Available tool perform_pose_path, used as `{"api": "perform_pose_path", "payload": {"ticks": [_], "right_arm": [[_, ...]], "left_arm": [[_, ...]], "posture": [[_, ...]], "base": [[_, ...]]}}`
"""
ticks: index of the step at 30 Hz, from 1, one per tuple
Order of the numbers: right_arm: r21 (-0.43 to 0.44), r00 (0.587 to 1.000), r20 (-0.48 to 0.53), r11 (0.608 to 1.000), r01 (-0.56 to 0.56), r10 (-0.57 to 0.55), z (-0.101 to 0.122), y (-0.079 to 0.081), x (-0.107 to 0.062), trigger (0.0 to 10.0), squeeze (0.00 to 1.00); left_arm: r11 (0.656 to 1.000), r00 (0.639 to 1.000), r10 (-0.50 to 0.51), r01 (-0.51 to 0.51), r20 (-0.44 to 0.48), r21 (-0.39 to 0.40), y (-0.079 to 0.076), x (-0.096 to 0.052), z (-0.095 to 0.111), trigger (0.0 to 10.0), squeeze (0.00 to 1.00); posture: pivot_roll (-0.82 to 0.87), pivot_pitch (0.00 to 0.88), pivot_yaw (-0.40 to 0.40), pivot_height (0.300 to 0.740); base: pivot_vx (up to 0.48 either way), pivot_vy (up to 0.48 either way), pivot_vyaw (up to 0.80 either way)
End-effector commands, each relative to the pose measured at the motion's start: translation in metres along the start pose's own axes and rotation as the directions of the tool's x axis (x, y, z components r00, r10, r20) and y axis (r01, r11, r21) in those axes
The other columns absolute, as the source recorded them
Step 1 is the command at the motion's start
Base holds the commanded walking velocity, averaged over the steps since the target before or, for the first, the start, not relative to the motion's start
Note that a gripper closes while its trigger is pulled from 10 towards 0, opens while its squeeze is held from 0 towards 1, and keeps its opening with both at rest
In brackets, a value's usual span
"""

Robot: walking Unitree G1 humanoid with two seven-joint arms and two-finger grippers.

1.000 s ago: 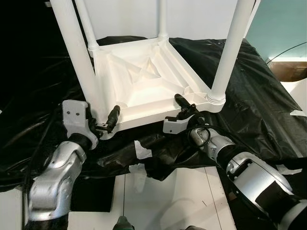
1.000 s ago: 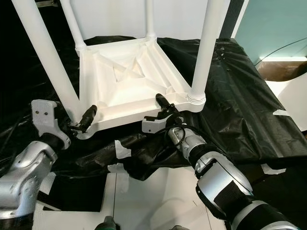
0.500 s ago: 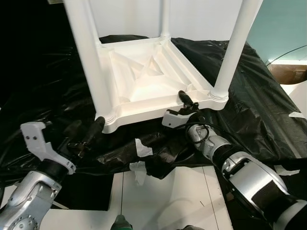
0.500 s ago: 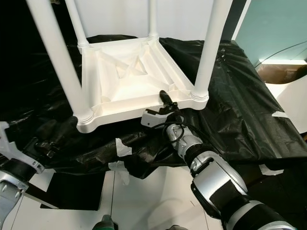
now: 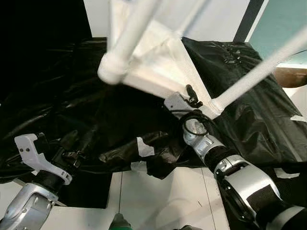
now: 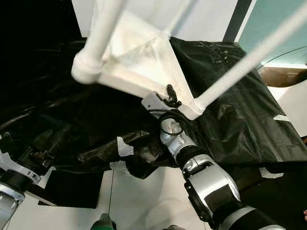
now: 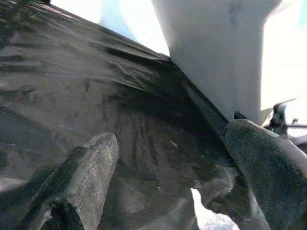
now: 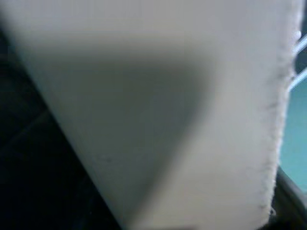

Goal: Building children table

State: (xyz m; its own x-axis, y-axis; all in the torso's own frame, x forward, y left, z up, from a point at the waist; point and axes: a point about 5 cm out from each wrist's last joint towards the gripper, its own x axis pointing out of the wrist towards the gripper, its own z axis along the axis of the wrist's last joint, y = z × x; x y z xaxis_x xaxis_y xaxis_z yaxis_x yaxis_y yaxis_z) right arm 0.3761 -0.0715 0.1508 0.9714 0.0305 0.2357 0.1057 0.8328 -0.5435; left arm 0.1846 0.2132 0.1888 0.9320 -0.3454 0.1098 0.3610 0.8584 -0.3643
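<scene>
Tilting one table (image 5: 158,67), right gripper (image 5: 191,96) attached.

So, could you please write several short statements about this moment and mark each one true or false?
1. The white plastic children's table lies flat on the black plastic sheet. False: it is tipped, with one corner raised off the sheet.
2. The right gripper holds the table's rim near a leg. True.
3. The left gripper grips a table leg. False: it is open, over the black sheet, apart from the table.
4. White tape pieces sit on the sheet's front edge. True.
5. The table's legs point down at the floor. False: they point up and outward.
</scene>
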Motion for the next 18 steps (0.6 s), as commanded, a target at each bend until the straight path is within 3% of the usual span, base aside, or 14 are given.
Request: {"api": "perform_pose_path", "payload": {"ticks": [1, 3, 4, 5, 7, 8, 10, 12, 15, 17, 18], "right_arm": [[0.151, 0.992, 0.045, 0.983, 0.108, -0.116, 0.015, -0.020, 0.011, 10.0, 0.00], [0.170, 0.992, 0.049, 0.980, 0.105, -0.115, 0.017, -0.021, 0.011, 10.0, 0.00], [0.261, 0.992, 0.077, 0.962, 0.074, -0.097, 0.024, -0.023, 0.012, 10.0, 0.00], [0.261, 0.992, 0.077, 0.962, 0.074, -0.097, 0.024, -0.023, 0.012, 10.0, 0.00], [0.381, 0.986, 0.153, 0.925, 0.001, -0.065, 0.036, -0.025, 0.012, 10.0, 0.00], [0.381, 0.986, 0.153, 0.925, 0.001, -0.065, 0.036, -0.025, 0.012, 10.0, 0.00], [0.478, 0.981, 0.190, 0.877, -0.051, -0.046, 0.046, -0.024, 0.012, 10.0, 0.00], [0.478, 0.981, 0.190, 0.877, -0.051, -0.046, 0.046, -0.024, 0.012, 10.0, 0.00], [0.613, 0.982, 0.186, 0.786, -0.082, -0.043, 0.050, -0.022, 0.010, 10.0, 0.00], [0.624, 0.981, 0.189, 0.776, -0.091, -0.037, 0.050, -0.021, 0.010, 10.0, 0.00], [0.654, 0.983, 0.182, 0.751, -0.092, -0.037, 0.050, -0.020, 0.009, 10.0, 0.00]], "left_arm": [[0.967, 0.967, -0.253, 0.253, -0.001, -0.013, -0.013, -0.001, -0.003, 10.0, 0.00], [0.967, 0.967, -0.255, 0.255, 0.000, -0.016, -0.013, -0.001, -0.003, 10.0, 0.00], [0.966, 0.966, -0.257, 0.257, 0.000, -0.015, -0.014, 0.001, -0.004, 10.0, 0.00], [0.966, 0.966, -0.257, 0.257, 0.000, -0.015, -0.014, 0.001, -0.004, 10.0, 0.00], [0.966, 0.966, -0.260, 0.260, -0.003, -0.014, -0.015, 0.004, -0.005, 10.0, 0.00], [0.966, 0.966, -0.260, 0.260, -0.003, -0.014, -0.015, 0.004, -0.005, 10.0, 0.00], [0.964, 0.964, -0.266, 0.266, -0.005, -0.013, -0.017, 0.007, -0.006, 10.0, 0.00], [0.964, 0.964, -0.266, 0.266, -0.005, -0.013, -0.017, 0.007, -0.006, 10.0, 0.00], [0.961, 0.961, -0.276, 0.276, -0.007, -0.012, -0.019, 0.009, -0.007, 10.0, 0.00], [0.961, 0.961, -0.277, 0.277, -0.006, -0.012, -0.019, 0.009, -0.006, 10.0, 0.00], [0.960, 0.960, -0.280, 0.279, -0.007, -0.009, -0.019, 0.009, -0.006, 10.0, 0.00]], "posture": [[0.09, 0.019, -0.082, 0.740], [0.09, 0.019, -0.082, 0.740], [0.09, 0.017, -0.081, 0.740], [0.09, 0.017, -0.081, 0.740], [0.09, 0.017, -0.080, 0.740], [0.09, 0.017, -0.080, 0.740], [0.09, 0.017, -0.081, 0.740], [0.09, 0.017, -0.081, 0.740], [0.09, 0.017, -0.080, 0.740], [0.09, 0.020, -0.075, 0.740], [0.09, 0.021, -0.072, 0.740]], "base": [[0.000, 0.000, 0.00], [0.000, 0.000, 0.00], [0.000, 0.000, 0.00], [0.000, 0.000, 0.00], [0.000, 0.000, 0.00], [0.000, 0.000, 0.00], [0.000, 0.000, 0.00], [0.000, 0.000, 0.00], [0.000, 0.000, 0.00], [0.000, 0.000, 0.00], [0.000, 0.000, 0.00]]}}
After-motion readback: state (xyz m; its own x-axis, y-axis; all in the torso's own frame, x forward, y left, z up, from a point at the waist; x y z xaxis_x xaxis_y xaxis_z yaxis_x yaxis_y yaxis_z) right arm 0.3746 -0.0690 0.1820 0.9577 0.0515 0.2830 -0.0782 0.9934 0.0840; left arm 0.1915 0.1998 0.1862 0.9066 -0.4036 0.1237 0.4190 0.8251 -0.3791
